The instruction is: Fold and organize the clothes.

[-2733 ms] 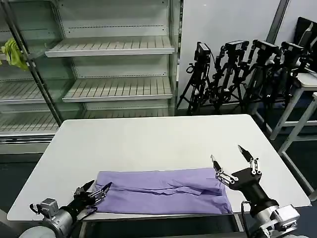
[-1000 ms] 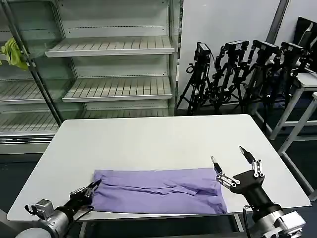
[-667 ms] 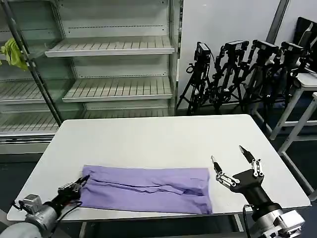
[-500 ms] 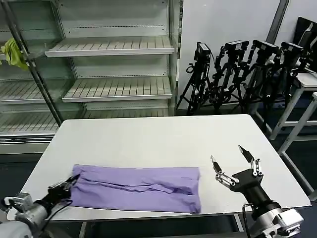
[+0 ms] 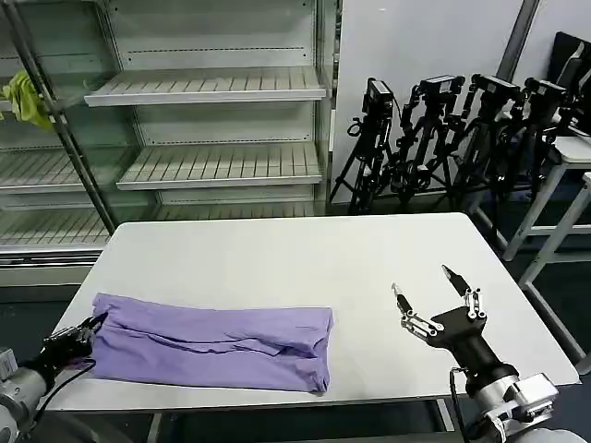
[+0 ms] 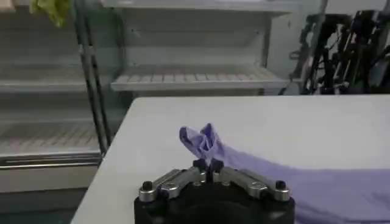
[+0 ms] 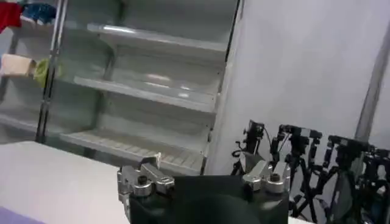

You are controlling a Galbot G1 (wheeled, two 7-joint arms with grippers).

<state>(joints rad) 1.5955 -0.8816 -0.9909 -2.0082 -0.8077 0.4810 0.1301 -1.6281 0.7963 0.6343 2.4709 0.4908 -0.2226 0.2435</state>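
Now the shirt [image 5: 211, 343] lies as a long folded band on the near left part of the table [image 5: 305, 254], its long axis running left to right along the near edge. The left gripper [image 5: 88, 326] sits at the band's left end, fingers pressed together on a bunched corner of fabric, as the left wrist view shows [image 6: 207, 163]. The right gripper [image 5: 427, 293] hovers over bare table well to the right of the shirt's right end, its fingers spread and holding nothing. That free right end is the nearer one for the right arm, but the next fold likely means the left gripper carrying the left end rightward over the band.
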